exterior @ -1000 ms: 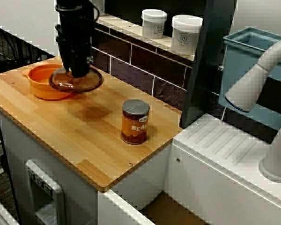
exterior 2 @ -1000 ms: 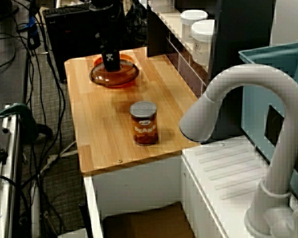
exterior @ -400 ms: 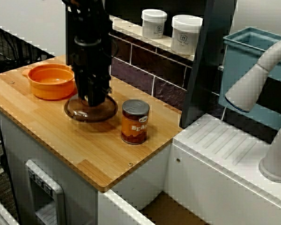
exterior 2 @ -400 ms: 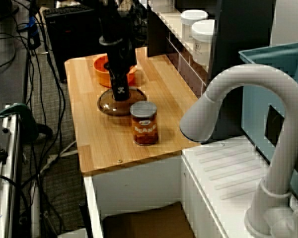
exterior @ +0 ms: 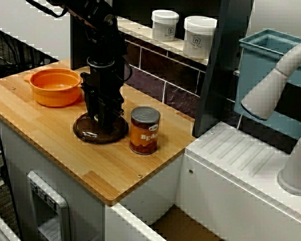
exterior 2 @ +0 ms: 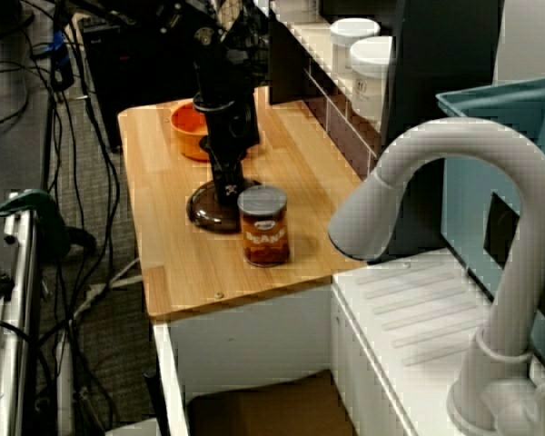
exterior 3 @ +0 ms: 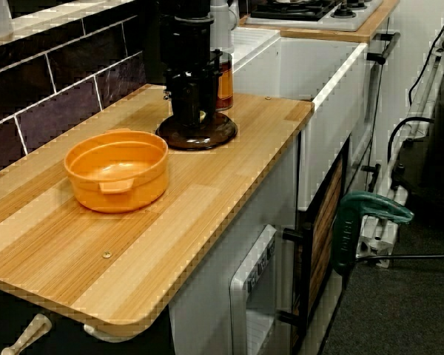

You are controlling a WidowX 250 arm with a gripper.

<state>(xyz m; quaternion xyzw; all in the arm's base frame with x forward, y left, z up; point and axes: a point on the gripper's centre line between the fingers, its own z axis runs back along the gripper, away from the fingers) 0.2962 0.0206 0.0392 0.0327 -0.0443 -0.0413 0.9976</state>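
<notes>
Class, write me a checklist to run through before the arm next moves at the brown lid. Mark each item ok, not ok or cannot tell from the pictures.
1. The brown lid lies flat on the wooden counter: ok.
2. The gripper stands upright over the lid's middle: ok.
3. The fingers are shut on the lid's knob: cannot tell; the knob is hidden.
4. The lid is apart from the can: cannot tell; they sit very close.
5. The can stands upright: ok.
6. The orange pot is uncovered and apart from the lid: ok.
</notes>
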